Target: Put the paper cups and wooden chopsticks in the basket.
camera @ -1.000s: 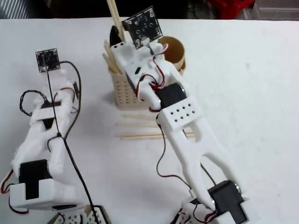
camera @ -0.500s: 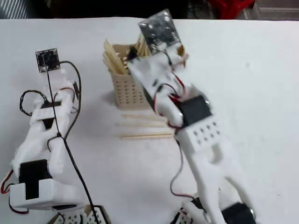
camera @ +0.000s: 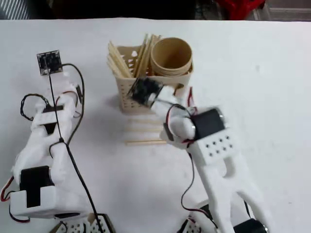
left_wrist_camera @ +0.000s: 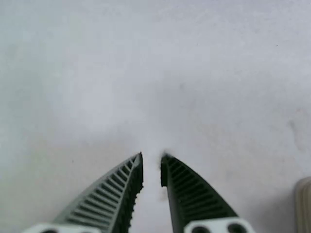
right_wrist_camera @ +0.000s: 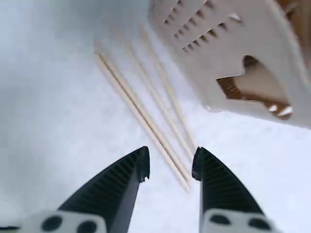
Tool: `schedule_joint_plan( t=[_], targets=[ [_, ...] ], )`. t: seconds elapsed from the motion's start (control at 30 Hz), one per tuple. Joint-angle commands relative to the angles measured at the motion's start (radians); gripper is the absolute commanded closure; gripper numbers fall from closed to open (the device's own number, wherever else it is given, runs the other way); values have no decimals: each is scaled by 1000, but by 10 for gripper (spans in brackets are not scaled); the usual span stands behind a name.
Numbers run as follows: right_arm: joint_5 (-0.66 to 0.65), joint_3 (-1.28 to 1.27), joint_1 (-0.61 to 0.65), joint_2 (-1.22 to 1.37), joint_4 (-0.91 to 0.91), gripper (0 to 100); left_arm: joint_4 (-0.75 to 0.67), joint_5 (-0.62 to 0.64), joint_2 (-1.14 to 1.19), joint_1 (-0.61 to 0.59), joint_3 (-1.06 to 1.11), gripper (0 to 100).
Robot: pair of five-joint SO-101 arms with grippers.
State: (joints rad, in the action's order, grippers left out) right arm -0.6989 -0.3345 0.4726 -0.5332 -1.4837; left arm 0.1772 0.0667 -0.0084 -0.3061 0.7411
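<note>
A cream perforated basket [camera: 130, 92] stands at the table's far middle. It holds stacked paper cups [camera: 171, 56] and several wooden chopsticks [camera: 127, 60] leaning upright. Four loose chopsticks [camera: 144, 136] lie flat on the table just in front of it. My right arm [camera: 201, 127] hangs low over them. In the right wrist view my right gripper [right_wrist_camera: 170, 164] is open and holds nothing, its tips just short of the loose chopsticks [right_wrist_camera: 146, 114], with the basket [right_wrist_camera: 228, 53] beyond. My left gripper [left_wrist_camera: 151, 167] is shut over bare table, with nothing between its fingers.
The left arm [camera: 46, 131] sits folded at the table's left side, its cable trailing toward the front edge. The white table [camera: 262, 87] is bare to the right of the basket. A pale object's edge [left_wrist_camera: 304, 204] shows in the left wrist view.
The right arm pulled back from above the basket and came down in front of it. The chopstick it held upright now stands in the basket. The left arm stayed still.
</note>
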Motion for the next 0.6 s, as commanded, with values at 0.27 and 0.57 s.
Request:
schedule_joint_plan(
  t=[0.27,0.57],
  targets=[
    [-356,-456,-19,209,501,844,-3,2,-4,12,-49,914],
    [-359,-474,-16,340,737,846,-3,2,-4,13,-49,914]
  ],
)
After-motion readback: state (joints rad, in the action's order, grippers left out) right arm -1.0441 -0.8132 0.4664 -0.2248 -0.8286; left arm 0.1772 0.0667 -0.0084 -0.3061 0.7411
